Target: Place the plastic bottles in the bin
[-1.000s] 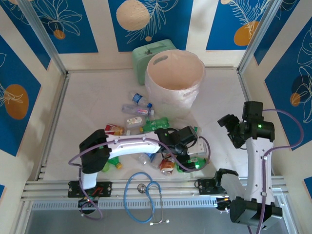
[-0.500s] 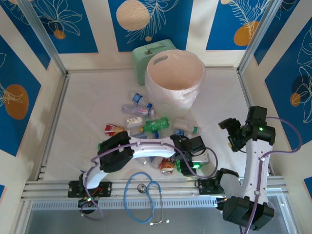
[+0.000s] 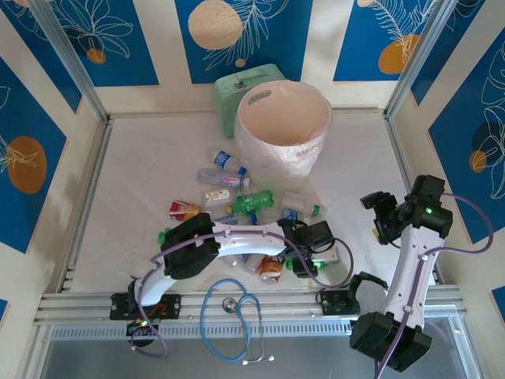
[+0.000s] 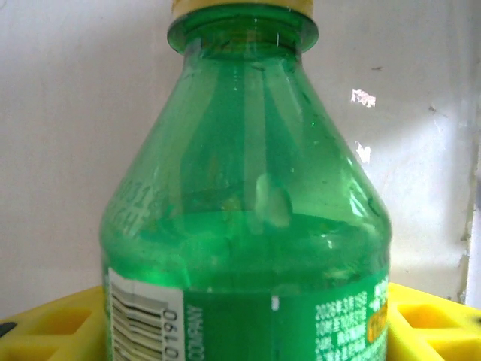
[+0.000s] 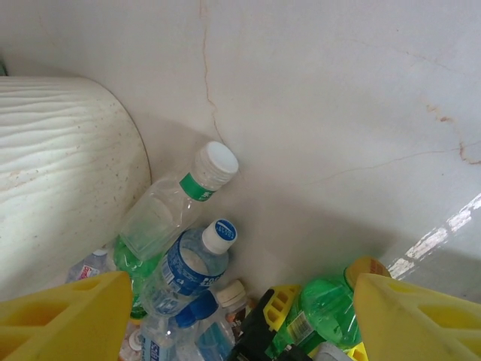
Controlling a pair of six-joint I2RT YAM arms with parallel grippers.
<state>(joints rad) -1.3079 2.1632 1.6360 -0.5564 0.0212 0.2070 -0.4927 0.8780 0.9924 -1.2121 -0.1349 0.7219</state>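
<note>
Now, top view: we see the left gripper [image 3: 306, 262] has swung down onto the bottle pile's [image 3: 237, 197] near-right end, by the table's [image 3: 142, 158] near edge. The right gripper [image 3: 377, 212] has backed off, and the bin [image 3: 319, 106] is at the far edge. Left wrist: jaws have closed on a green bottle [image 4: 248, 226] with a yellow cap, undented, so we judge pickup started. Right wrist: jaws wide, empty.

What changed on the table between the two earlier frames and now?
The left tool dropped toward the near edge onto the green bottle and closed around its body. The right tool, open and empty, drifted slightly right and nearer. The bin, the stethoscope and the other bottles stayed put.
</note>
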